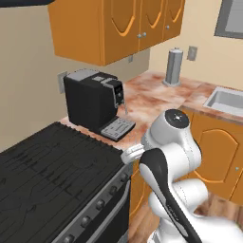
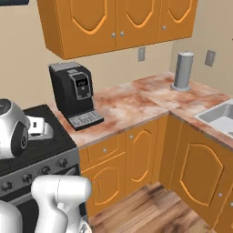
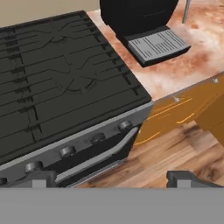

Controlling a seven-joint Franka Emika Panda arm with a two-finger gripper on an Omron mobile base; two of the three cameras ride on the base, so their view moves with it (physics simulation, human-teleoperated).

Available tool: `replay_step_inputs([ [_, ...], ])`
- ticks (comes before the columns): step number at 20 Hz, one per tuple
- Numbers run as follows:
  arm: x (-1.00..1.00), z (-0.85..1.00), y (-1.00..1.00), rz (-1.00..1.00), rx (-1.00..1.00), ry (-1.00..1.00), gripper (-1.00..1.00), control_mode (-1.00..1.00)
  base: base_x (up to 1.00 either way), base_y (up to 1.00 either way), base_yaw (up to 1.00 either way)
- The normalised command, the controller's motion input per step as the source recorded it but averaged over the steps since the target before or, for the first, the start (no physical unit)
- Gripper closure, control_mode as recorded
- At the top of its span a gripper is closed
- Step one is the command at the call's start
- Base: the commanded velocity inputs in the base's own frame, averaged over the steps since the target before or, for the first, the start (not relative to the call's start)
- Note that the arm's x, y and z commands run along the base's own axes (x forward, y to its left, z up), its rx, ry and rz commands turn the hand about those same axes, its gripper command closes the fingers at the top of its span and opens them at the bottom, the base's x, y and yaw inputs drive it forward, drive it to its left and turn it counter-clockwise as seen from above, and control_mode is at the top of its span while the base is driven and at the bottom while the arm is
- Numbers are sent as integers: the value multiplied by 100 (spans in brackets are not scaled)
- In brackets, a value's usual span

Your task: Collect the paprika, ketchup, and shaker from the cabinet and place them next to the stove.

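Stove beside counter (image 2: 136,102).

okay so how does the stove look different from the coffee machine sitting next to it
The stove is wide and low, floor-standing, while the coffee machine is a tall narrow box on the counter. The stove's top is flat black grates; the coffee machine has a grey top and a grey drip tray at its foot. The stove's front carries round knobs and a silver handle; the coffee machine's carries a small panel. Both are mostly black.

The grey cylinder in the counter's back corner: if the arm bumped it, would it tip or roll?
The grey cylinder is tall and narrow, so it may tip despite its slightly flared base. Once down on the counter, its round body would probably roll.
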Motion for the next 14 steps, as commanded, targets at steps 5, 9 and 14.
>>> replay_step_inputs([
  [5, 0, 0, 0, 0, 0, 0, -100, 100, -18, -82, -40],
  [9, 0, 0, 0, 0, 0, 0, -100, 100, -12, -88, -39],
  [14, 0, 0, 0, 0, 0, 0, -100, 100, -1, -71, -46],
])
